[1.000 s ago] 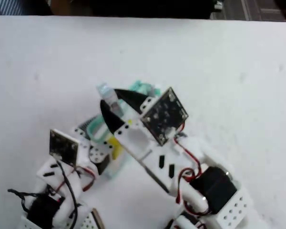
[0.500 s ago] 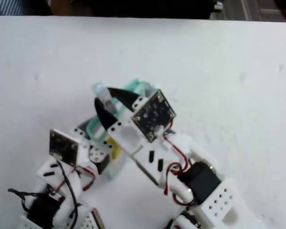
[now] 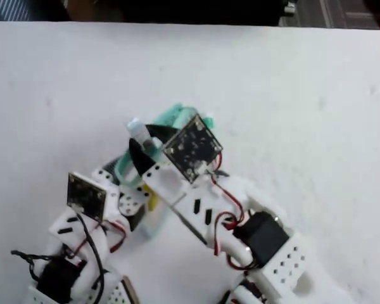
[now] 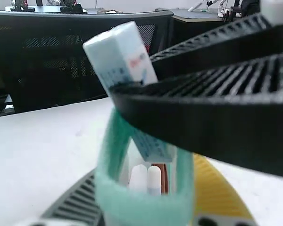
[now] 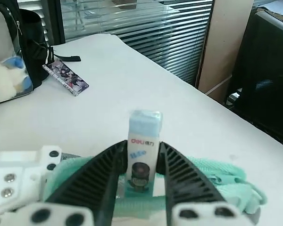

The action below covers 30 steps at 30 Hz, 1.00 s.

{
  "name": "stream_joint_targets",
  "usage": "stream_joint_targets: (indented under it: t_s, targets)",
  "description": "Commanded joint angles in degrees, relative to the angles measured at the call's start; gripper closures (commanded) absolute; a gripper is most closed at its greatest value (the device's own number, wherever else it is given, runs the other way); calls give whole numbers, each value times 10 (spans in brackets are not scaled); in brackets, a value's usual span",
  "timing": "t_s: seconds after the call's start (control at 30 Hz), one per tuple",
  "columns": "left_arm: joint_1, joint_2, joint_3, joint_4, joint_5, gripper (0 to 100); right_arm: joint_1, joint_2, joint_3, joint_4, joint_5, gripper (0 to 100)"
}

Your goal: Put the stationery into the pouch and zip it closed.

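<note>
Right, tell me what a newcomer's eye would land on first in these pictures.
The pale blue eraser stands out at once, pinched upright between the black fingers of the right gripper, over the mint green pouch near the middle of the white table. In the left wrist view the eraser hangs tilted at the pouch's open mouth, with white-tipped stationery showing inside.

The high view looks down on the table (image 3: 291,82); both wrist views (very close) share the pouch (image 4: 137,209).
</note>
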Motion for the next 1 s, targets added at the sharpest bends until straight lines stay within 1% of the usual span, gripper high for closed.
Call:
stream_joint_targets:
  t_s: [0.0,0.03,0.07,0.17,0.27,0.4,0.6,0.63,0.7,0.77,0.8,0.87,0.97]
  targets:
    - [-3,2,-2,-1,-5,785,4,-23,-8,15,4,779]
    - [-3,2,-2,0,-5,785,3,-26,-8,20,4,751]
    - [-3,2,-2,0,-5,785,3,-29,-8,23,4,743]
    - [-3,2,-2,0,-5,785,5,-34,-9,24,5,763]
    - [-3,2,-2,0,-5,785,24,-40,-20,24,4,768]
    - [-3,2,-2,0,-5,785,76,-47,-47,32,2,768]
    - [-4,2,-3,3,-6,793,190,-17,-119,65,1,769]
    - [-8,2,-3,3,-6,809,207,-4,-134,75,1,769]
    - [-21,2,-3,0,-6,873,234,31,-169,95,1,779]
    - [-33,2,-4,-3,-7,963,255,80,-208,118,1,814]
    - [-38,2,-6,-7,-15,987,263,109,-229,131,1,834]
    - [-48,2,-8,-4,-27,964,276,167,-269,160,1,860]
    - [-69,2,-9,-8,-26,978,284,260,-313,196,1,865]
